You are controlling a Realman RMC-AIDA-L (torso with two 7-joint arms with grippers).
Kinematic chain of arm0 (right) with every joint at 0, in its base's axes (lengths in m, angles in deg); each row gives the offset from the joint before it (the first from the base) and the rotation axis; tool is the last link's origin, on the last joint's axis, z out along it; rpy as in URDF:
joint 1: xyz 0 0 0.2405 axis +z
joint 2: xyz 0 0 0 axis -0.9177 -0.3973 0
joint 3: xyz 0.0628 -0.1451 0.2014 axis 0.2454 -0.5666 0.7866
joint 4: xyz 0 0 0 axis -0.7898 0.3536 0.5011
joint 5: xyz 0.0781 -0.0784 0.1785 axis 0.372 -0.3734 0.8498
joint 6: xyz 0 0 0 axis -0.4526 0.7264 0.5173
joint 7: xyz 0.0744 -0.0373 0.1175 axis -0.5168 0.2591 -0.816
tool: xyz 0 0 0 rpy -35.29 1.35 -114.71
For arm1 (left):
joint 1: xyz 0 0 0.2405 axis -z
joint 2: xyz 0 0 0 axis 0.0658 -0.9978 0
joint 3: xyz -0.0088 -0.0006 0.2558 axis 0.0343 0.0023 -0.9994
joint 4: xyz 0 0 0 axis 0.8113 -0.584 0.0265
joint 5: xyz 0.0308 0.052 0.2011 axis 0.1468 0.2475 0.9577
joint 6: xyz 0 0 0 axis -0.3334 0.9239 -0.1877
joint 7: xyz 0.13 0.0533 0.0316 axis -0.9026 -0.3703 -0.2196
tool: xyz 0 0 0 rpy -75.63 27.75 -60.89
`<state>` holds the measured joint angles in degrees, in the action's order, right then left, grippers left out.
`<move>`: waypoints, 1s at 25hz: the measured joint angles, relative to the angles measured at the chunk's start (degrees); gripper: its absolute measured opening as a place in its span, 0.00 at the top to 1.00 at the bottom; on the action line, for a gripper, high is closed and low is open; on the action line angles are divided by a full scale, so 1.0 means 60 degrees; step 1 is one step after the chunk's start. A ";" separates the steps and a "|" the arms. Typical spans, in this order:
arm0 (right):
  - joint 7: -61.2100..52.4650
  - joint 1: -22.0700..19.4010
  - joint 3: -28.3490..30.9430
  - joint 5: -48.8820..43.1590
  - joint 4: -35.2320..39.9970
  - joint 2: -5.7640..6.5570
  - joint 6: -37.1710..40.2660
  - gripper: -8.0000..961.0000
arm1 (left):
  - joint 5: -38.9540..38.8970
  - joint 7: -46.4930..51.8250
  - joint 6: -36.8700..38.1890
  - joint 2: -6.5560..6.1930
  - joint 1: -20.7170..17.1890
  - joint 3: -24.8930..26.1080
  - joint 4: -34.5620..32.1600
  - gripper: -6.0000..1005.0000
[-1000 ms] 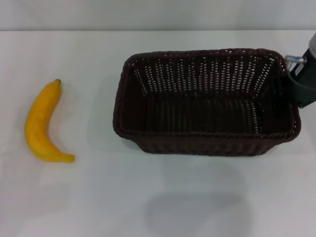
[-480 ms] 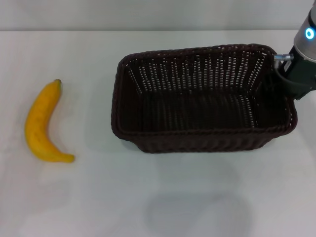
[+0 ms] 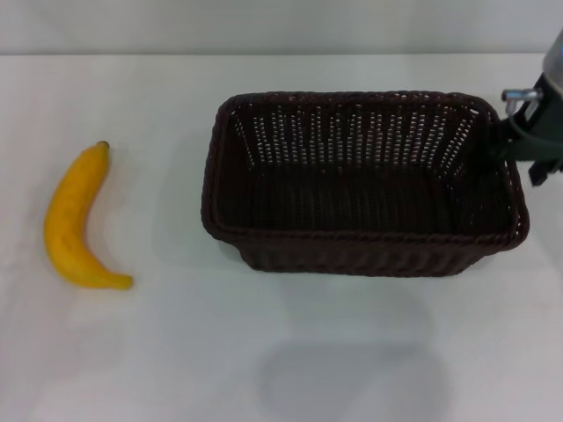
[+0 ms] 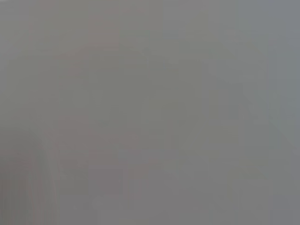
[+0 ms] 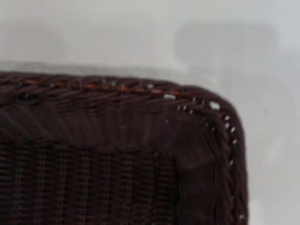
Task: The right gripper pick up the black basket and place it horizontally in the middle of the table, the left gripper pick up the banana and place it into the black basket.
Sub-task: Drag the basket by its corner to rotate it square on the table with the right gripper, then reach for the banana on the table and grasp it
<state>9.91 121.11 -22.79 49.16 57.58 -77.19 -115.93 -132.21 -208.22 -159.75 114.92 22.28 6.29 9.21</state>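
Note:
The black basket (image 3: 361, 180) is a large dark woven rectangle, lying lengthwise across the right half of the white table (image 3: 176, 352). A faint shadow lies on the table in front of it. My right gripper (image 3: 519, 151) is at the basket's right end and is opening at the rim there. The right wrist view shows one rim corner of the basket (image 5: 140, 126) above the white table. The yellow banana (image 3: 75, 220) lies alone at the far left, well apart from the basket. My left gripper is out of view; the left wrist view is plain grey.
The table's back edge meets a pale wall (image 3: 281, 26) at the top of the head view. Bare white tabletop lies between the banana and the basket and in front of both.
The basket has turned and levelled out with my right gripper, its right end swinging a little. The gripper's blue ring has left the view. The banana has not moved.

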 joint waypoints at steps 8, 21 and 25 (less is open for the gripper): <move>0.0512 -0.1532 0.0059 -0.0434 0.3328 0.0051 0.0234 0.31 | -0.0019 0.0053 0.0782 0.0110 0.0042 0.0189 -0.0103 0.11; 0.7699 -0.6251 0.1114 0.2910 0.5068 0.0061 0.7915 0.31 | 0.0185 0.0704 0.1897 0.0328 -0.0178 -0.0275 -0.0178 0.11; 1.1244 -0.6836 0.1956 0.5979 0.3535 0.0083 0.9872 0.31 | 0.1156 0.1885 0.2391 0.0277 -0.0740 -0.0511 -0.0830 0.11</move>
<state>77.37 80.09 -11.05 85.04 78.79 -76.69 -56.69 -125.27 -196.91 -145.40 116.58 17.84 3.23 4.23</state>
